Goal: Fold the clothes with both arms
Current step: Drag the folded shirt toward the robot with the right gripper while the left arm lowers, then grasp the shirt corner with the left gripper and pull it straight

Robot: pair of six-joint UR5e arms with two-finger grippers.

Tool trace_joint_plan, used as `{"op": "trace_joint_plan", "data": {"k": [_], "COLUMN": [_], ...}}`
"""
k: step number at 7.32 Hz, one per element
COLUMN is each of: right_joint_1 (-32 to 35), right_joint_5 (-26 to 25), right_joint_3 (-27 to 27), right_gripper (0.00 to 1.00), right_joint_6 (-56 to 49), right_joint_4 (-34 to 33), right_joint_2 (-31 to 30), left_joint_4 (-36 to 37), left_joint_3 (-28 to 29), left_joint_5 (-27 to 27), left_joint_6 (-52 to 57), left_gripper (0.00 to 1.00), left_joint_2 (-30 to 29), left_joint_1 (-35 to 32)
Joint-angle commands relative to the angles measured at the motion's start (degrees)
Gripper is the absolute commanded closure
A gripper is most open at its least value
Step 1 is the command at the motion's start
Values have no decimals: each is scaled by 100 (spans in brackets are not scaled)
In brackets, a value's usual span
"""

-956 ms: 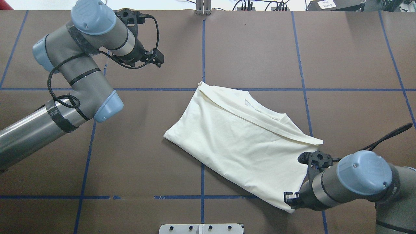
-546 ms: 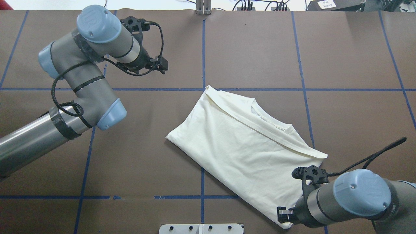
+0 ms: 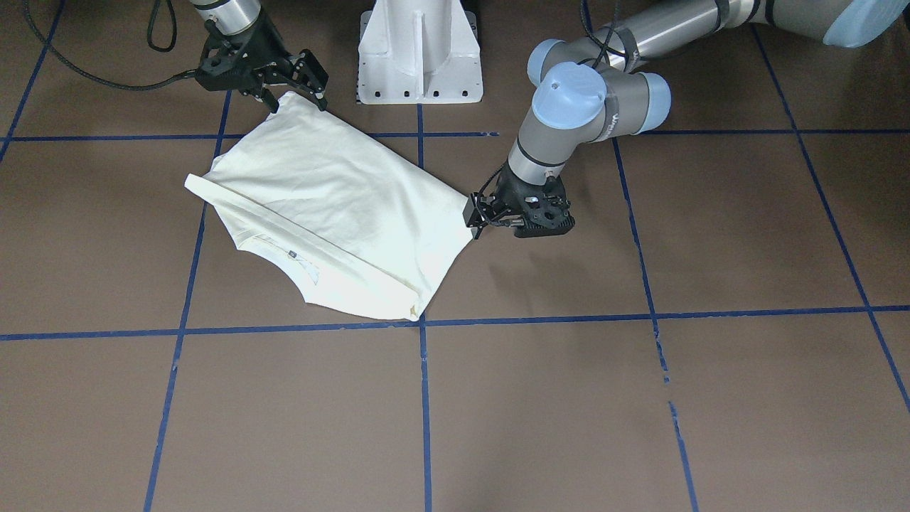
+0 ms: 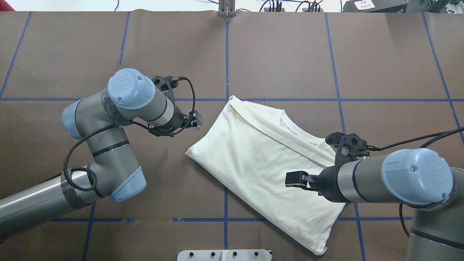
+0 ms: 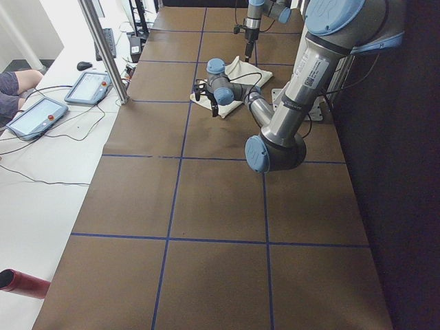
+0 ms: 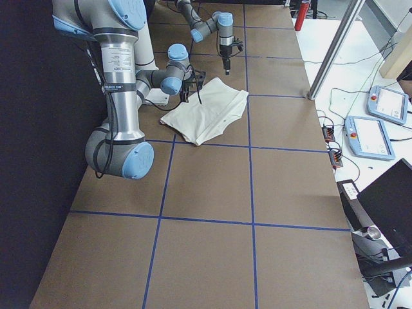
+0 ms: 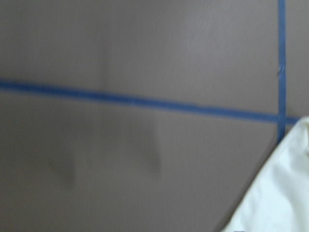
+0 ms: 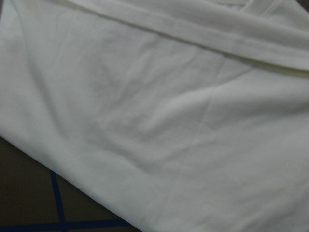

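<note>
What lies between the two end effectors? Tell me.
In the overhead view: a strip of bare table beside the left end effector, then the shirt, reaching under the right end effector.

T-shirt (image 7: 279, 193) corner lies on brown table (image 7: 120, 43) near blue tape (image 7: 145, 101)

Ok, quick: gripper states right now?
Left gripper: jaws open, empty, beside a corner of the cream-white cloth shirt.
Right gripper: jaws open, empty, above that shirt.
</note>
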Motion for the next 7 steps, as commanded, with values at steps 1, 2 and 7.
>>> {"op": "trace_joint_plan", "data": {"k": [1, 2, 7], "right_joint_1": [159, 159, 185], "right_joint_5": [-8, -8, -17], "right_joint_3": [-17, -8, -34], "right_gripper": [0, 0, 0], "right_joint_6": [2, 2, 11], "right_joint_4": [3, 3, 3], "right_joint_2": [180, 189, 250], "left_joint_4": [19, 19, 28], "left_joint_3": [-77, -68, -76], "left_joint_5": [355, 356, 339], "left_joint_6": [-1044, -1213, -1479], "left_gripper": [25, 29, 100], "left_joint_2": [139, 148, -1], "left_joint_1": [563, 617, 635]}}
